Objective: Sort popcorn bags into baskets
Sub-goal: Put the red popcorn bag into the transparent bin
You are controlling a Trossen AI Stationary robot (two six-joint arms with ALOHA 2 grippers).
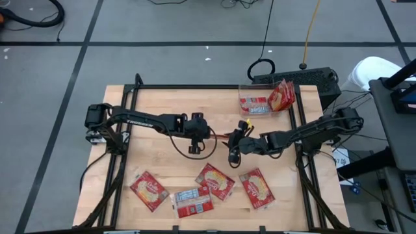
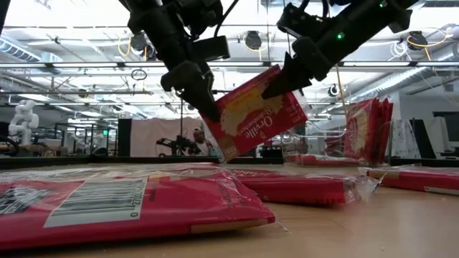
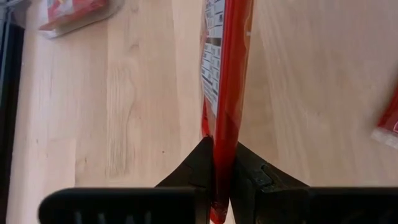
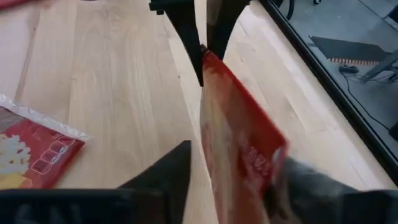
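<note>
Pale wooden worktop (image 1: 162, 153), framed by a black metal rail, stands on a grey floor crossed by dark tape lines; cables and a black box lie just past its far edge.

Two dark arms meet above the middle of the worktop. Between them hangs a flat red popcorn packet (image 2: 259, 112), held up in the air, tilted, clear of the wood. The left pincer (image 3: 221, 163) is clamped on one edge of this packet, its two dark fingers pressed together on the thin red seam. The right pincer (image 4: 231, 171) sits around the opposite end, its fingers standing either side of the packet with a gap showing on one side; whether they press on it cannot be told.

Near the far right corner rests a small clear plastic bin with rounded corners (image 1: 253, 104). One red packet lies flat inside it, and several more red packets stand leaning together at its right side.

Four more red packets lie flat in a loose row along the near edge: one at the left (image 1: 149, 190), one showing a white label panel (image 1: 192, 202), one overlapping it at the centre (image 1: 215, 181), and one at the right (image 1: 257, 187). In the low view, the nearest of them fills the foreground.

Bare wood stretches open between this row and the arms, and across the far left part of the worktop.
</note>
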